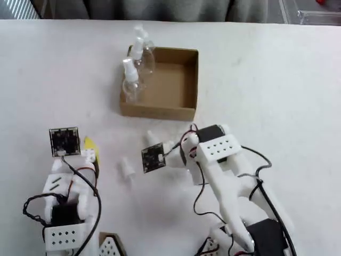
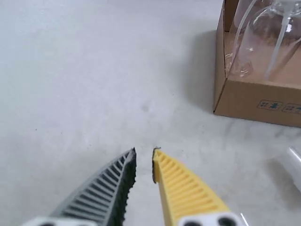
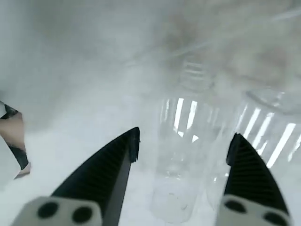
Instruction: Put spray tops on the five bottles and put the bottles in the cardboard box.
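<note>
Right pincer [image 3: 184, 146]: spread wide, its black fingers on either side of a clear bottle and, as far as can be seen, not touching it.
Clear bottle [image 3: 181, 160]: lies on the white counter [image 1: 277, 85] between the right pincer's fingers, bare threaded neck pointing away from the pincer.
Second clear bottle [image 3: 273, 127]: just outside one finger of the right pincer, beside the first.
Left pincer [image 2: 143, 155]: grey and yellow fingers nearly pressed together with a slim gap at the tips and nothing between them, over bare counter.
Cardboard box [image 1: 184, 80]: open-topped, beyond both pincers, nearer the right one.
Spray-topped bottles [image 1: 133, 80]: three, inside the box along the wall on the left pincer's side.
Small clear piece [image 1: 126, 169]: on the counter between the two pincers, too faint to identify.
</note>
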